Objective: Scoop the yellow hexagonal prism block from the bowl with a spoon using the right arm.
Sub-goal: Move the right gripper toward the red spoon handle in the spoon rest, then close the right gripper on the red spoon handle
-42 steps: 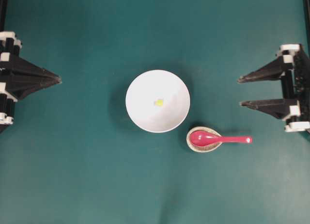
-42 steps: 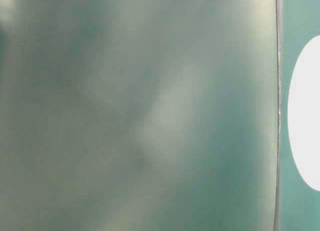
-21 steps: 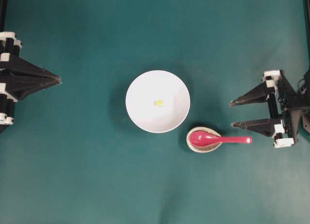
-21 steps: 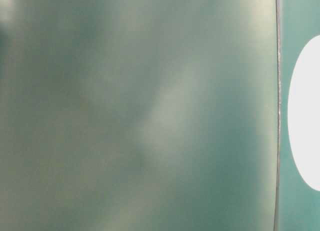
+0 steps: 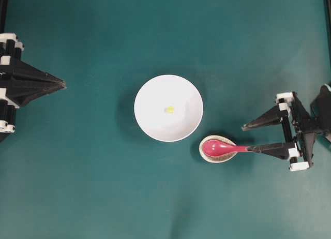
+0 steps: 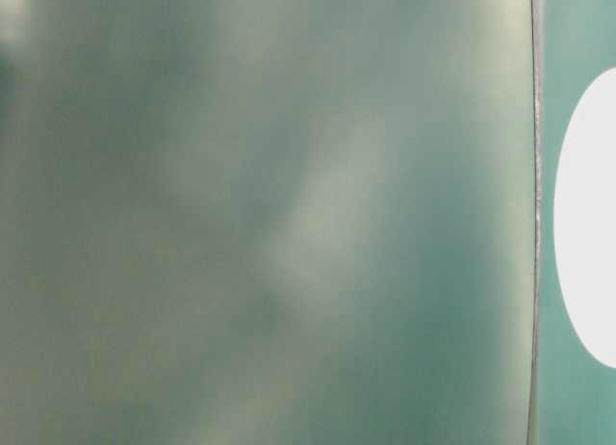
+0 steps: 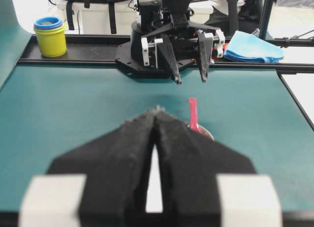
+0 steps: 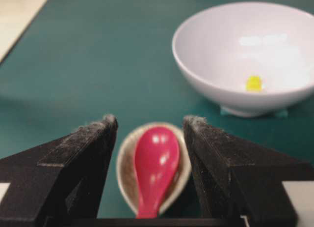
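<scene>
The right gripper (image 5: 247, 138) has advanced, fingers apart, one over the spoon (image 5: 227, 148) handle.

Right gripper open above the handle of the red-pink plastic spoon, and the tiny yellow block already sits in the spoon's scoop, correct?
Not quite. The tiny yellow block lies in the large white glossy bowl, not the red-pink plastic spoon; the right wrist view shows it. The right gripper is open above the handle.
</scene>
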`<state>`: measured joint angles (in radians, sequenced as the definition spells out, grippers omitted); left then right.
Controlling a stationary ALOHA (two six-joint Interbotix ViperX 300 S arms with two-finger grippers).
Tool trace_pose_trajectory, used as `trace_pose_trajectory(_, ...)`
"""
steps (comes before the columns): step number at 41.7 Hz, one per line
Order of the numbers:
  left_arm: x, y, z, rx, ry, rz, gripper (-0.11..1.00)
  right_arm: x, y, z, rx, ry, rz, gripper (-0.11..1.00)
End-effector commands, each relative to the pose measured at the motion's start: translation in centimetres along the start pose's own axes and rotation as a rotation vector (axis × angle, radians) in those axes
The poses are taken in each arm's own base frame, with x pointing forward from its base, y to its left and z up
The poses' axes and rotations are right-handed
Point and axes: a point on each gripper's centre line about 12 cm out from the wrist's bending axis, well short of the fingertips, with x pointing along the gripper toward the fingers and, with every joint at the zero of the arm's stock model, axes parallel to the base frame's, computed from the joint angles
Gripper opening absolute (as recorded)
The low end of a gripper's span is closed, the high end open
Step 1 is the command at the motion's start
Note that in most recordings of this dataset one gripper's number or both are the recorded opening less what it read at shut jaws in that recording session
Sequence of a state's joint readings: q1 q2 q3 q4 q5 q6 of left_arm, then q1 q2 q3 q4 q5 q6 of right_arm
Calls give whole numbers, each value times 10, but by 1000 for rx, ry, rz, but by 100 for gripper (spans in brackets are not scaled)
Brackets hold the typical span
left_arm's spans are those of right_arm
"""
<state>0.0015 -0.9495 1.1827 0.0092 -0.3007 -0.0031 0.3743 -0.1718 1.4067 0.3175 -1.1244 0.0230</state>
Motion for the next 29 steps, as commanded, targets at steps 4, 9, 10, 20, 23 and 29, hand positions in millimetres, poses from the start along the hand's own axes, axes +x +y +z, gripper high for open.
trace_pose_trajectory(4,5,0,9,6,-26,1,2,2,5,-9,1,4,-17,60)
trace_pose_trajectory(9,6,0,8,6,-23,1,2,5,7,-17,-3,24,-38,60)
trace_pose_trajectory(10,6,0,8,6,-23,1,2,6,8,-19,-5,28,-43,60)
trace_pose_trajectory(20,6,0,9,6,-28,1,2,11,8,-35,-2,70,-71,60)
trace_pose_trajectory(23,6,0,8,8,-26,1,2,11,8,-39,3,85,-69,60)
trace_pose_trajectory(29,6,0,8,15,-26,0,2,12,11,-45,10,97,-59,60)
